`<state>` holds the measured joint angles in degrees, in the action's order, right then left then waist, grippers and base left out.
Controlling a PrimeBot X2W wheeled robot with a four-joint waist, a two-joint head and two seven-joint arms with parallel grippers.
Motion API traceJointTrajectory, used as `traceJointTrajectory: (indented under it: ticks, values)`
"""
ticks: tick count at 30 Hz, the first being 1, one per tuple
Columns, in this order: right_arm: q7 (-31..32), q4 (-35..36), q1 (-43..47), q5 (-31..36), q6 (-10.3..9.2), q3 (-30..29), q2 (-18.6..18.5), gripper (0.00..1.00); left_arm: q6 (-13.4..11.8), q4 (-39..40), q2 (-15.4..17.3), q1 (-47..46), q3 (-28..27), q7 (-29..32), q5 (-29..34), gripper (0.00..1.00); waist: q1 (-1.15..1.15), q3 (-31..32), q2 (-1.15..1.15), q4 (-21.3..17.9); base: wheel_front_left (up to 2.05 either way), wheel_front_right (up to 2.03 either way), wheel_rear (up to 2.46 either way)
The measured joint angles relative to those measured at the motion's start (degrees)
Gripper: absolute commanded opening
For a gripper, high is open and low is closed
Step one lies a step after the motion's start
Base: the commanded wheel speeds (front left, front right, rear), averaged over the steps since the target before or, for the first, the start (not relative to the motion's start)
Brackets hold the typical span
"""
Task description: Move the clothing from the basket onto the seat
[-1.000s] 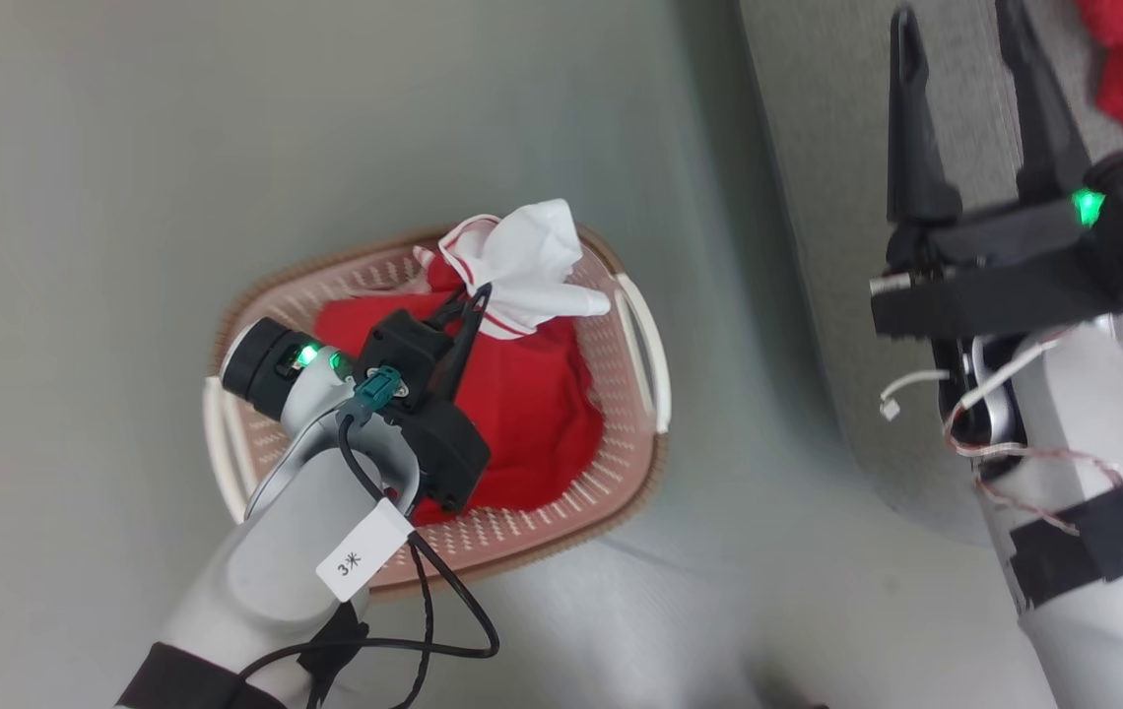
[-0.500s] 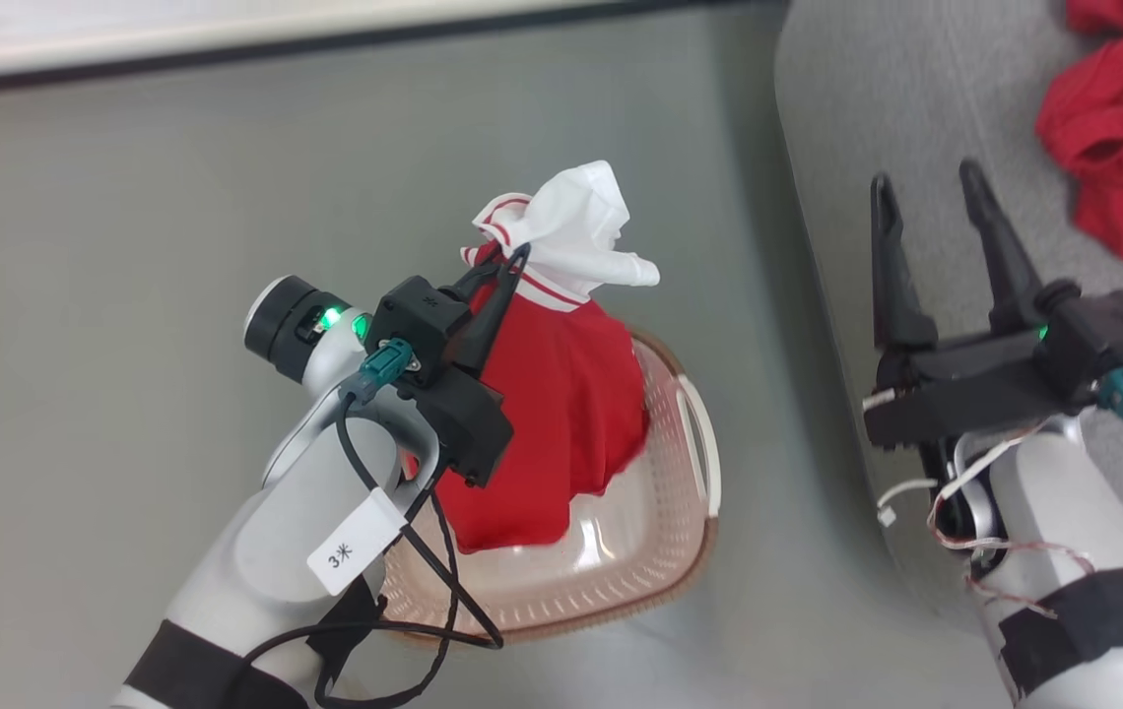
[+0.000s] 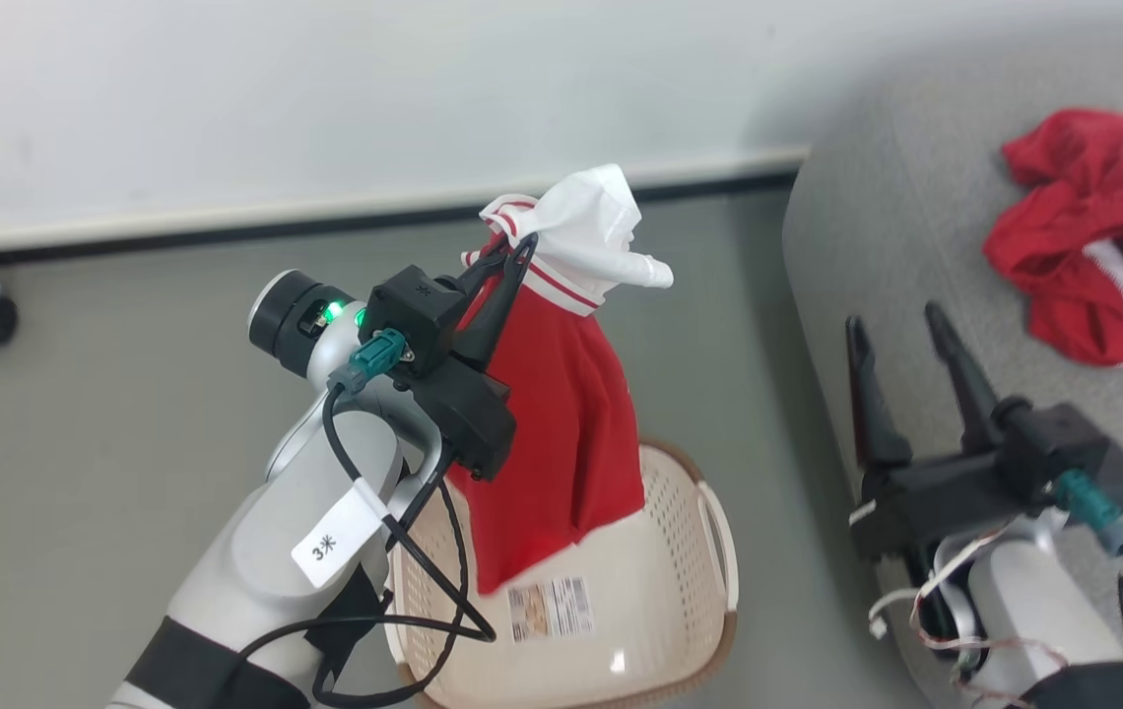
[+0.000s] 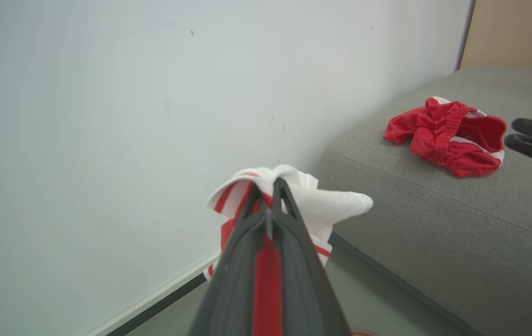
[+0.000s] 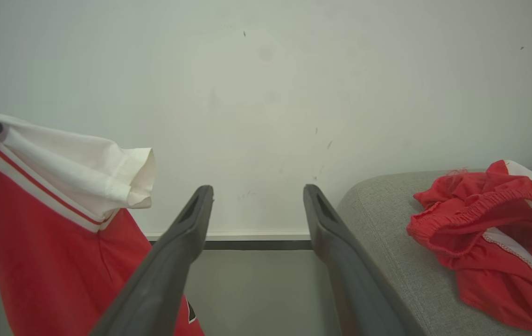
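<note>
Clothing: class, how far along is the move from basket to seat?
Done: the red shorts lie on the grey sofa. In hand: the left end effector is shut on the jersey, which hangs over the basket. Left: carry the jersey to the sofa and release it.

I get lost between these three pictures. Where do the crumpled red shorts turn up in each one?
Head view: the shorts lie at the upper right, on the grey sofa.
Left wrist view: the shorts lie at the upper right, on top of the sofa.
Right wrist view: the shorts lie at the right edge, in the lower half, on the sofa.
Shared landmark: the grey sofa they lie on.
</note>
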<state>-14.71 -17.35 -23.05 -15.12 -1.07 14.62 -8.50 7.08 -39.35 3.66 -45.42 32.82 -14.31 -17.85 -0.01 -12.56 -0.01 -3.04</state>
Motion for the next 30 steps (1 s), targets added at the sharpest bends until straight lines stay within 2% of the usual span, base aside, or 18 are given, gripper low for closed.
traceJointTrajectory:
  ticks: [15,25,30]
  values:
    - [0.0,-1.5,8.9,-0.1,0.59,3.1,1.1,1.00,0.1,-0.1,0.0,3.7,3.3,0.1,-2.8,0.00,0.00,12.7,0.01,1.3,0.00,0.00,0.00]
    - [1.6,-1.4,9.9,-0.5,4.45,6.5,0.5,1.00,0.5,4.3,-0.1,4.6,5.9,2.0,-3.8,0.00,0.01,16.6,0.00,2.6,0.00,0.00,0.00]
    - [3.0,-3.4,9.3,-0.5,5.45,8.2,0.4,1.00,0.5,6.7,-0.1,4.4,7.0,2.9,-4.2,0.00,0.01,16.5,0.01,3.6,0.00,0.00,0.00]
